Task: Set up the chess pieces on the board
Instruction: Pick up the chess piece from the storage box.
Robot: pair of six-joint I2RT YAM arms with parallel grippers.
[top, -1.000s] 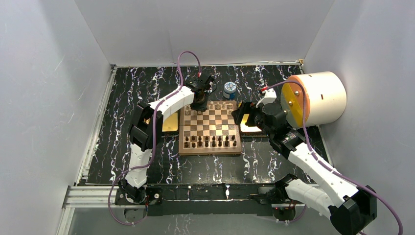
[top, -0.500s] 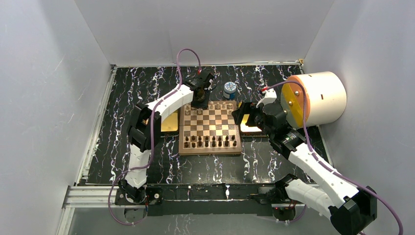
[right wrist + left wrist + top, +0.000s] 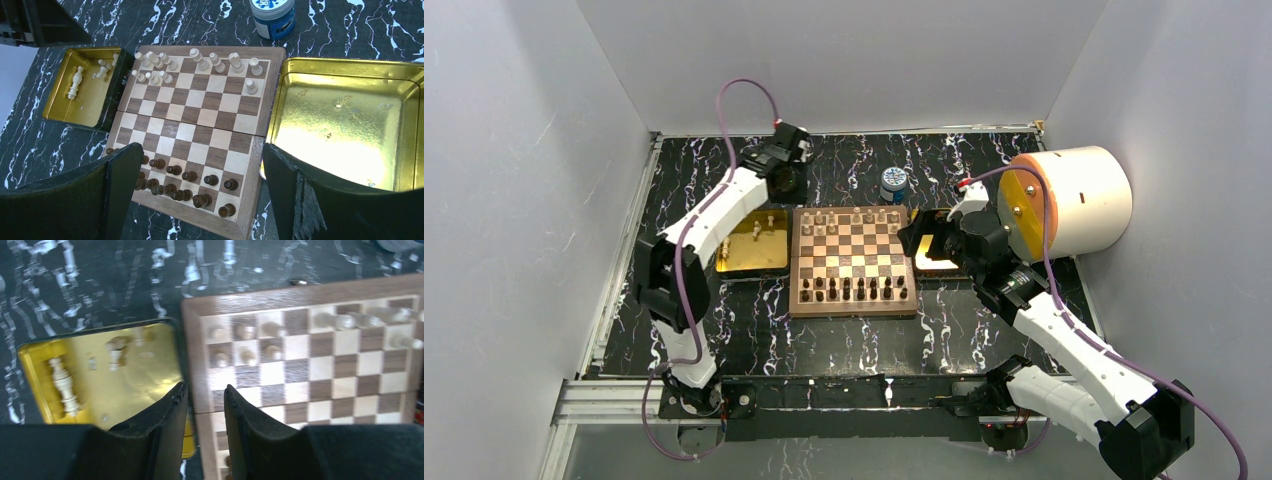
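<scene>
Left gripper [image 3: 204, 388] has withdrawn off the board's [image 3: 854, 309] far-left corner, jaws narrowly parted, empty. Right gripper [image 3: 200, 150] hangs at the board's right edge, spread wide, empty. Chess pieces [image 3: 196, 53] stand along the board's far rows.

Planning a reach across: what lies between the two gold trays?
The board lies between the left tray and the right tray, with cream chess pieces on its far rows and dark pieces near; the right wrist view shows it.

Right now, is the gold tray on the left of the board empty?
Not empty: the gold tray holds a few cream chess pieces, one tall one lying flat.
</scene>
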